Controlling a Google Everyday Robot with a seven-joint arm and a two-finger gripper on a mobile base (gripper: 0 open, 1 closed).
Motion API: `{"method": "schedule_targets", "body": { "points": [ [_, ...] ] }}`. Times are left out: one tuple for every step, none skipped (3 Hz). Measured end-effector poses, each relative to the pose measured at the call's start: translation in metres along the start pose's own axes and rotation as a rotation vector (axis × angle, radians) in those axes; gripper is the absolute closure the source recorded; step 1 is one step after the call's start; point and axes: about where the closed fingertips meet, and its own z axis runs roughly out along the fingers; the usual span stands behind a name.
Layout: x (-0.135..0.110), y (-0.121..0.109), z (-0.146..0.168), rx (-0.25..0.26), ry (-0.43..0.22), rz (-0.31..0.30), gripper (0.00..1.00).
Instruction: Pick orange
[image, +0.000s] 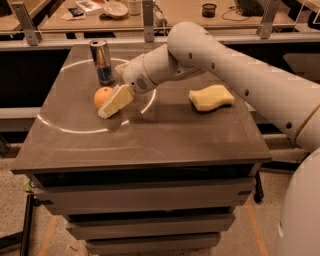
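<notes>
The gripper (111, 104) is low over the left half of the table (150, 145), its pale tip slanting down and to the left until it overlaps the right side of the orange (101, 96). It is open, not closed on the fruit; whether it actually touches cannot be told. The orange sits on the tabletop just in front of the upright drink can (102, 61), the two near each other but apart, with a strip of open surface between the fruit and the table's left edge. A thin white arc (75, 131) curves past in front. The arm (225, 65) reaches in from the right, passing above the back of the top. The yellow sponge (211, 97) lies well apart (close to the right edge). The broad front half toward the near edge is open surface.
</notes>
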Motion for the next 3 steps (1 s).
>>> {"method": "schedule_targets", "body": {
  "points": [
    [0.0024, 0.0013, 0.0072, -0.022, -0.001, 0.008, 0.00],
    [0.0035, 0.0019, 0.0082, -0.028, 0.001, 0.010, 0.00],
    [0.0068, 0.0040, 0.0104, -0.044, 0.009, 0.019, 0.00]
  ]
}}
